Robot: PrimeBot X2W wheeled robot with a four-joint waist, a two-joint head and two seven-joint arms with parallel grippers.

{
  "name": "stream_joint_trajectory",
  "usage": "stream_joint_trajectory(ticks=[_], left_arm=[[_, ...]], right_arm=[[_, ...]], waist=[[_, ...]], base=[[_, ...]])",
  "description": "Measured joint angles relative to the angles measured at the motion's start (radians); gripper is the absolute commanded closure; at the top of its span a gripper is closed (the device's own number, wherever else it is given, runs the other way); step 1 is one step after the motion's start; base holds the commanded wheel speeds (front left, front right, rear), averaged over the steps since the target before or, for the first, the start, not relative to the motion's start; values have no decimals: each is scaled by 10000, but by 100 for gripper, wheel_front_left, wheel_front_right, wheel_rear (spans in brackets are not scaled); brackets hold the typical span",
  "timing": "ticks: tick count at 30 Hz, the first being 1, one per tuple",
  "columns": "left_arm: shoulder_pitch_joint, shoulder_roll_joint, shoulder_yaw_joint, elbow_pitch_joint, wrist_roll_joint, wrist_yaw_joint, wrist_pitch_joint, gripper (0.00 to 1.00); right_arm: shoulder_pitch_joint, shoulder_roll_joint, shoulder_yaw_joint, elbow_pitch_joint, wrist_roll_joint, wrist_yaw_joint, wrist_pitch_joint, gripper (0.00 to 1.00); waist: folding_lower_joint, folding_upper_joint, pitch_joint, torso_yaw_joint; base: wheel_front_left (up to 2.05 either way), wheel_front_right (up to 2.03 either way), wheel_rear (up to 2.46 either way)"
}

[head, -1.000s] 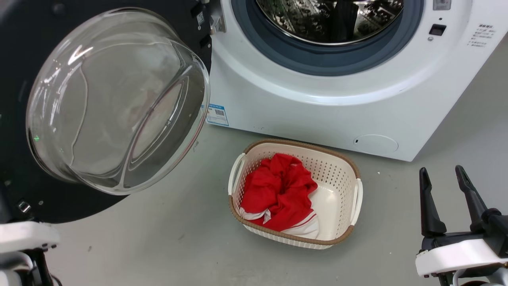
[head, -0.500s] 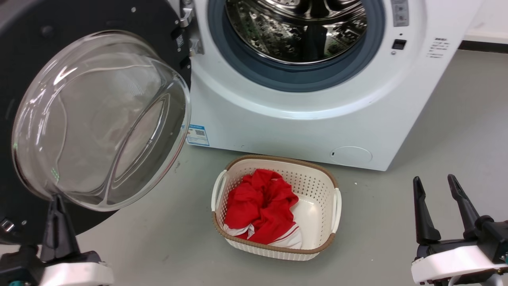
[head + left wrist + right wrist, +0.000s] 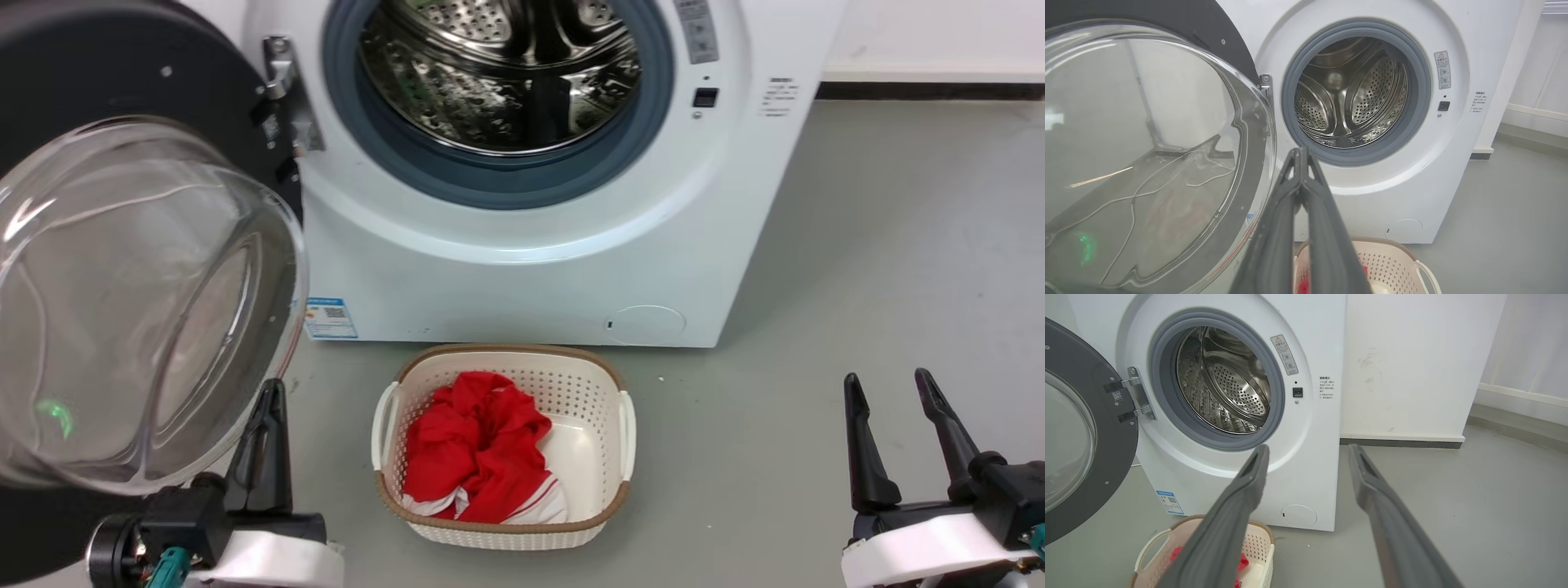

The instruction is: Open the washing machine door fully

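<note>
The washing machine door (image 3: pixel 139 302) is standing swung open at the left of the frame, hinged to the left side of the washing machine (image 3: pixel 531 278), with its glass bowl (image 3: pixel 1147 155) bulging toward the camera. The drum (image 3: pixel 498 73) is showing at upper centre. The left gripper (image 3: pixel 273 394) is sitting at lower left, just beside the bowl's lower rim, jaws together and empty; contact with the door cannot be confirmed. The right gripper (image 3: pixel 887 377) is sitting at lower right, jaws apart and empty. A basket (image 3: pixel 627 425) holding a red garment (image 3: pixel 473 441) is resting on the floor (image 3: pixel 857 245) at bottom centre.
</note>
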Motion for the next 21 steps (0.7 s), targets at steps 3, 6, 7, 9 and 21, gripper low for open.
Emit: stream_joint_trajectory(ticks=[3, 6, 7, 9, 21], left_arm=[[-238, 0, -219, 169, 128, -8, -4, 100], [-337, -15, -326, 301, 224, 75, -15, 100], [-376, -12, -328, 324, 224, 107, -17, 100], [-382, 15, -393, 389, 334, 111, -40, 80], [-382, 98, -487, 499, 385, 234, -88, 0]], right_arm=[[2, -2, 58, 13, -29, 0, 2, 0], [2, 0, 136, 44, -31, 0, 0, 0], [0, 0, 161, 56, -31, 0, -4, 0], [0, 0, 155, 65, -29, 0, -33, 0], [10, 0, 178, 159, 6, 0, -88, 0]], waist=[[0, 0, -38, -273], [0, 0, -57, -507], [1, 0, -59, -575], [1, 0, -62, -692], [1, 0, -102, -727]], base=[[0, 0, 0], [0, 0, 0], [0, 0, 0], [0, 0, 0], [0, 0, 0]])
